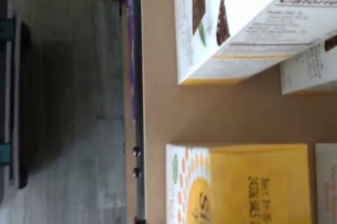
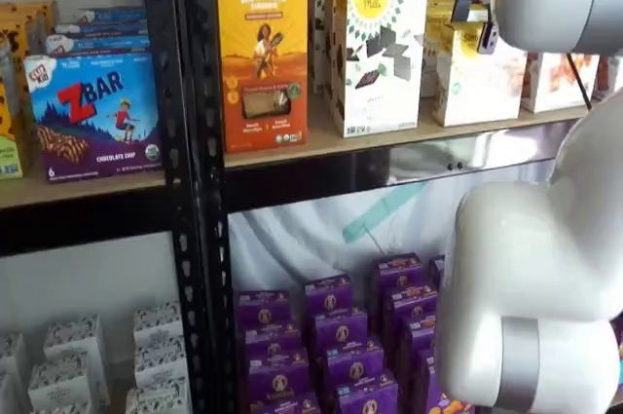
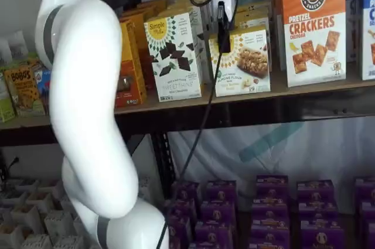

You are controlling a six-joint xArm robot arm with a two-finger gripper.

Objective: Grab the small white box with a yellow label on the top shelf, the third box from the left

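Observation:
The small white box [image 3: 243,64] has a yellow round label and stands on the top shelf [image 3: 293,89], right of a taller white box with dark squares [image 3: 173,55]. It also shows in a shelf view [image 2: 477,78]. My gripper [image 3: 223,31] hangs from above, its black fingers in front of the small box's upper left part. No gap or grasp can be made out. In the wrist view the yellow top of the small box [image 1: 253,182] and the taller white box [image 1: 247,18] stand on the tan board [image 1: 158,103].
An orange box [image 2: 263,54] stands left of the taller white box [image 2: 380,54]. A pretzel cracker box [image 3: 313,26] stands right of the small box. A blue ZBar box [image 2: 92,112] sits on the neighbouring board. Purple boxes [image 3: 269,202] fill the lower shelf. My white arm [image 3: 88,114] and cable [image 3: 202,114] hang in front.

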